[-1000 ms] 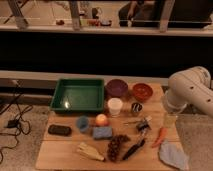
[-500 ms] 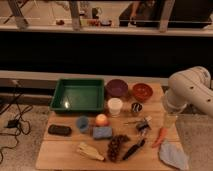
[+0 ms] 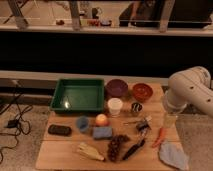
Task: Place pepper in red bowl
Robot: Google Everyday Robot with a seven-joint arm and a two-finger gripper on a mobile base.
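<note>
From my station I see the white arm coming in from the right side. Its gripper [image 3: 169,121] hangs over the right edge of the light wooden counter [image 3: 55,152], just above and a little behind the small slim orange-red pepper [image 3: 160,136]. If the jaws are open or closed I cannot tell, and I do not see anything held in them.

The pepper lies flat on the counter near the right edge, slightly slanted, between a grey-blue crumpled cloth [image 3: 172,155] at the near right corner and a small metal object [image 3: 142,124] to its left.

The round orange-red shallow bowl [image 3: 142,91] stands at the far side of the counter, well apart from the pepper. Just left of it is a dark purple bowl [image 3: 116,88], and further left a green rectangular tray [image 3: 56,97].

In front of the two bowls stand a white cup [image 3: 115,106] and a small metal cup [image 3: 136,107]. In the middle there is a glowing orange ball [image 3: 101,119], with a blue sponge [image 3: 102,132] just near of it. A dark bunch of grapes [image 3: 115,146] and a black-handled tool [image 3: 132,149] lie on the near part.
</note>
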